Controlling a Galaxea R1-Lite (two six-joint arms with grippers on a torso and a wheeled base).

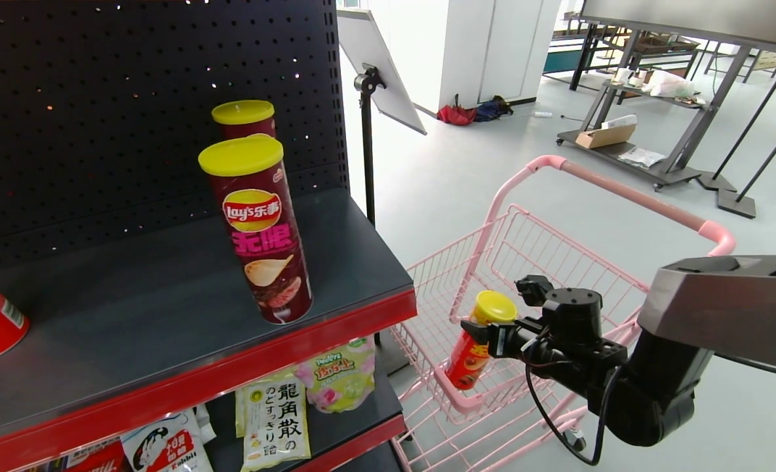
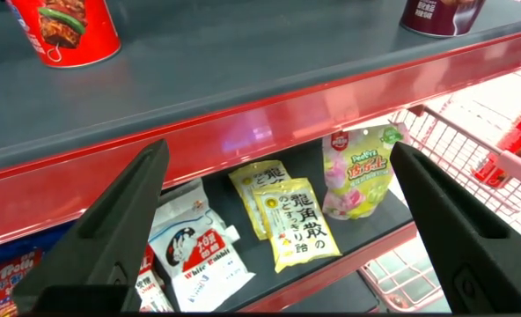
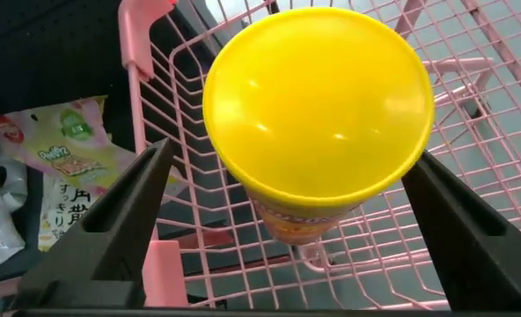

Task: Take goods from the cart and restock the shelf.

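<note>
Right gripper [image 3: 287, 163]: fingers spread wide, one on each side of the yellow-lidded can [image 1: 470, 357]. No pad is seen pressing its wall, so it is judged not yet gripped.
Yellow-lidded can: between the right fingers, with its lid just above fingertip level. It leans, base low at the near corner of the cart [image 1: 630, 196].
Reason for pose: straddling below the lid puts the pads on the straight wall. Judged a pre-grasp stance, with closing as the next step.
Left gripper [image 2: 278, 154]: fingers wide apart with nothing between them. Snack bags [image 2: 296, 220] lie on the lower tier beyond its tips.
Top shelf [image 1: 165, 295]: above the left fingers. Two maroon cans [image 1: 260, 229] stand upright in file, front to back, and the bare deck beside them is the likely destination.
Risk: the can's lean may let it twist as the fingers close.
</note>
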